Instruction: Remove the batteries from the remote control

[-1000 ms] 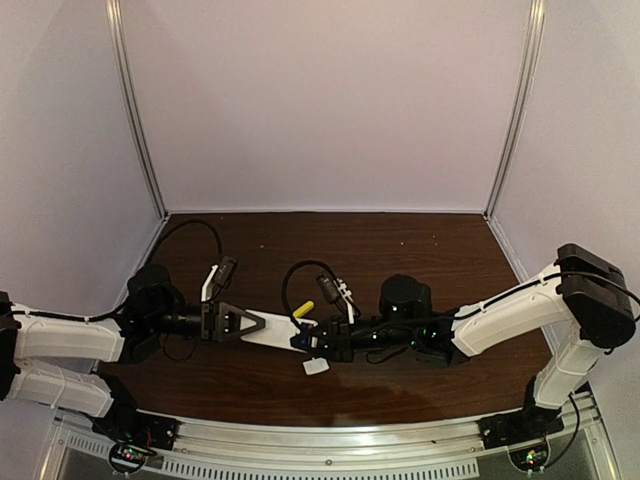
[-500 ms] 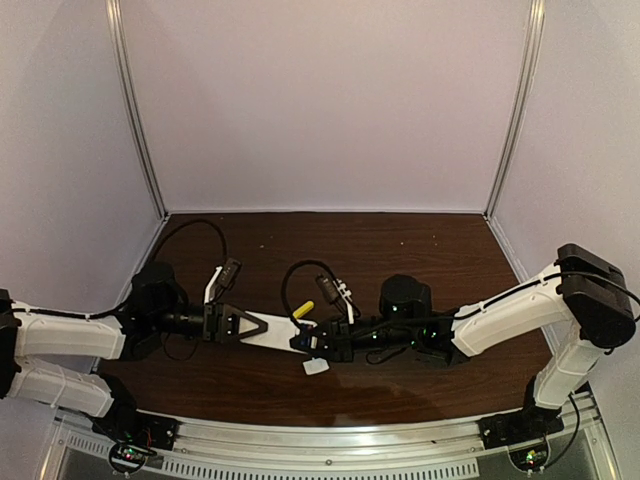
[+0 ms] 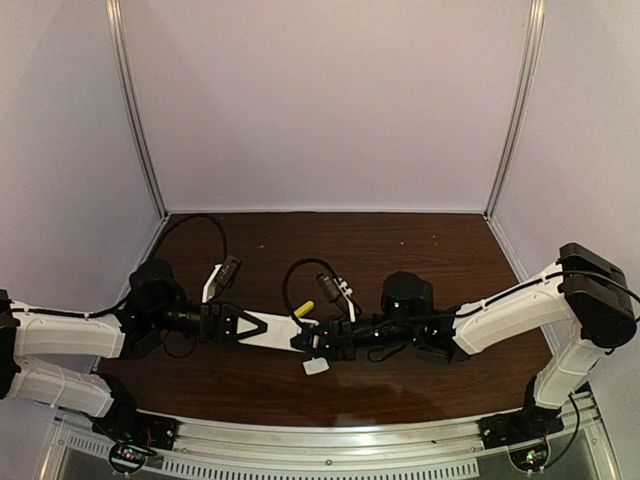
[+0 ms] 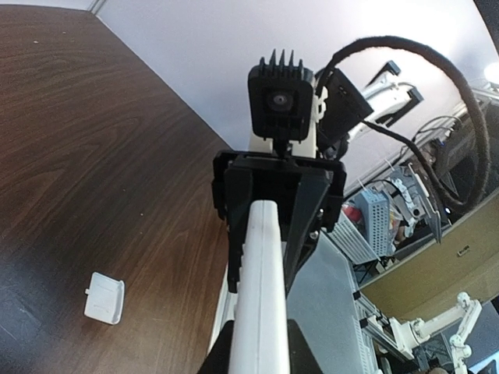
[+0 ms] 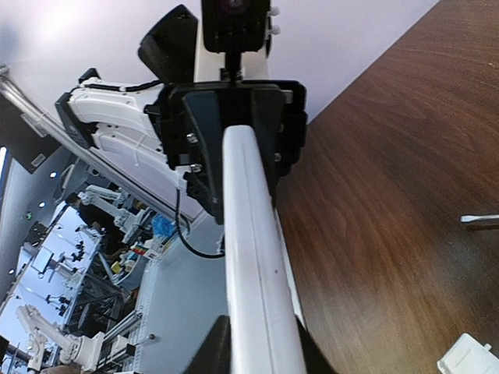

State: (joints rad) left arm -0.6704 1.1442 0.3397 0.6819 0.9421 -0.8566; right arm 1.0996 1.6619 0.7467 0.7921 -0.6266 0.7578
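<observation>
The white remote control is held off the table between my two grippers, edge-on to both wrist cameras. My left gripper is shut on its left end; in the left wrist view the remote runs away between the fingers. My right gripper is shut on its right end; in the right wrist view the remote runs toward the left gripper. The batteries are hidden; only a faint blue spot shows at the right gripper's fingers.
A small white square cover lies on the table just in front of the right gripper, and shows in both wrist views. A yellow-handled screwdriver lies just behind the remote; its tip shows at the right.
My left gripper has crept slightly to the right along the remote. The right gripper, cover and screwdriver have not moved.
</observation>
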